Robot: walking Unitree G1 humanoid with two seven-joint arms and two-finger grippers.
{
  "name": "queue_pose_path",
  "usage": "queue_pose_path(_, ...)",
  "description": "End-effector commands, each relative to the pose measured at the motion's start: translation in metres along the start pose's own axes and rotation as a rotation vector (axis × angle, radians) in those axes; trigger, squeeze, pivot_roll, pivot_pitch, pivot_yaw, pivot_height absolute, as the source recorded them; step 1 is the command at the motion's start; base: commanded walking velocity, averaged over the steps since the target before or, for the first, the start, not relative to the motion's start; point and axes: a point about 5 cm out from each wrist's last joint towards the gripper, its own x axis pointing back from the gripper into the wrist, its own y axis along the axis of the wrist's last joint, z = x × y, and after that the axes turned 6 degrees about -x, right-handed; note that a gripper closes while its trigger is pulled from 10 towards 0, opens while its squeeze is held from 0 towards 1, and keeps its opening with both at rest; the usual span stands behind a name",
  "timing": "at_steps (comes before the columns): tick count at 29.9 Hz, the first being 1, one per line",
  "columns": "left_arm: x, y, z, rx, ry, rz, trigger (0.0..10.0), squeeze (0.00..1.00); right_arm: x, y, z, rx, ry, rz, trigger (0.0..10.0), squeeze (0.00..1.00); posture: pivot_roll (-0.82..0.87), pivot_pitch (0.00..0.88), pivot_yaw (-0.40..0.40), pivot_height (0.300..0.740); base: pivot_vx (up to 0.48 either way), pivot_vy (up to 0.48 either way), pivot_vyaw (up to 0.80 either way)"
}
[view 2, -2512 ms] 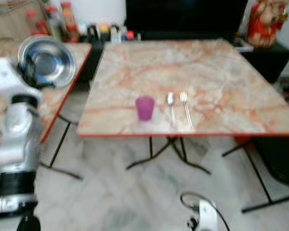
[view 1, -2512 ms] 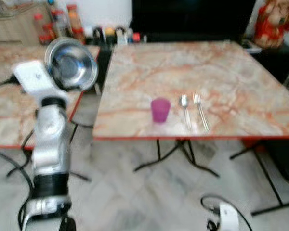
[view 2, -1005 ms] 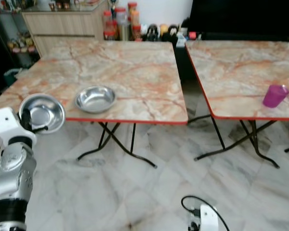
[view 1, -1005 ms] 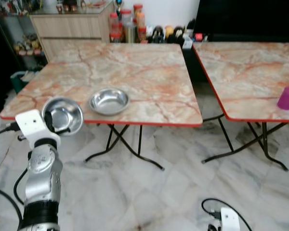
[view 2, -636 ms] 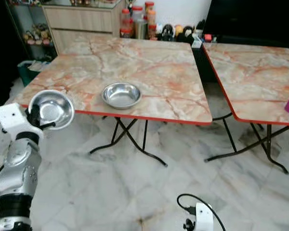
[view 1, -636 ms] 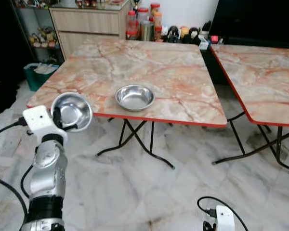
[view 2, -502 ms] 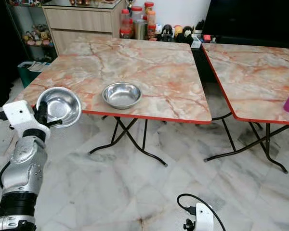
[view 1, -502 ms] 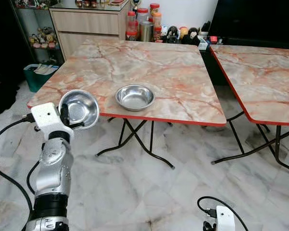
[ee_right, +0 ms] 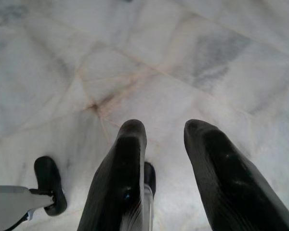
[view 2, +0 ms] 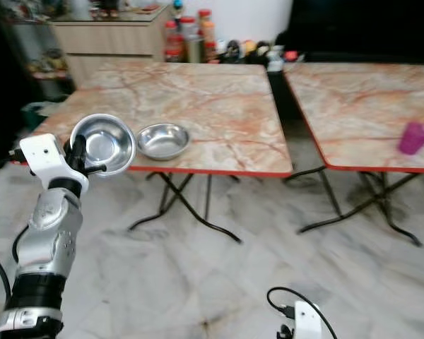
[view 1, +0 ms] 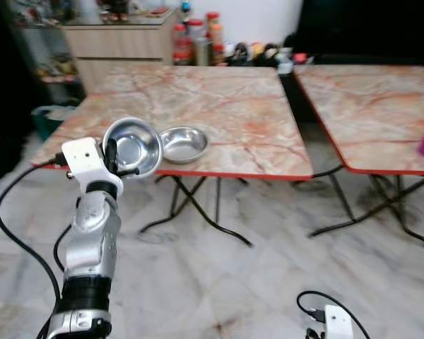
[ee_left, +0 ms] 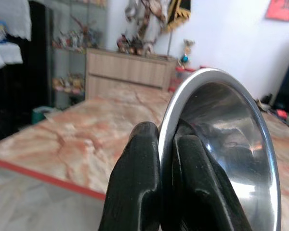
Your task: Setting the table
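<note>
The left gripper has its two black fingers pinched together on the rim of a steel bowl, one finger inside the rim and one outside, and holds it tilted with the hollow facing the head camera; nothing lies in the bowl. Over the last half second the raised left arm has carried this bowl further in, so that its rim now overlaps the red front edge of the near table and sits just beside a second steel bowl, which rests upright and empty on that marble top. Part of that shift may be the camera's own, since the whole picture has slid sideways and the purple cup on the right-hand table has come back into sight near its front edge. Judging from this, the carry looks nearly over and the next step is likely to level the held bowl and lower it into its neighbour; released at this tilt, it could clatter or slip off the edge. The right gripper hangs idle over the pale marble floor, its fingers apart and holding nothing. Jars and bottles stand along the back.
</note>
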Motion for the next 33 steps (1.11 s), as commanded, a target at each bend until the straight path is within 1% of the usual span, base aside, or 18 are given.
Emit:
queue_pose_path(1, -0.0005, 0.0018, 0.0054, -0.01, 0.013, -0.001, 10.0, 0.0, -0.0017, 0.0052, 0.0069, -0.013, 0.017, -0.02, 10.0, 0.0, 0.05, 0.0, -0.017, 0.74, 0.345, 0.0, 0.0)
queue_pose_path(12, -0.002, 0.0041, 0.0031, -0.005, 0.007, -0.006, 10.0, 0.0, -0.0019, 0.0063, 0.0071, -0.004, 0.018, -0.022, 10.0, 0.0, 0.06, 0.0, -0.02, 0.74, 0.347, 0.0, 0.0)
queue_pose_path(16, -0.0024, 0.0047, 0.0028, -0.003, 0.009, -0.007, 10.0, 0.0, -0.002, 0.0066, 0.0073, -0.017, 0.014, -0.023, 10.0, 0.0, 0.06, 0.0, -0.021, 0.74, 0.349, 0.0, 0.0)
queue_pose_path(33, -0.0054, 0.0065, 0.0028, -0.003, 0.01, -0.005, 10.0, 0.0, -0.0025, 0.0084, 0.0081, -0.022, 0.013, -0.026, 10.0, 0.0, 0.05, 0.0, -0.019, 0.74, 0.347, 0.0, 0.0)
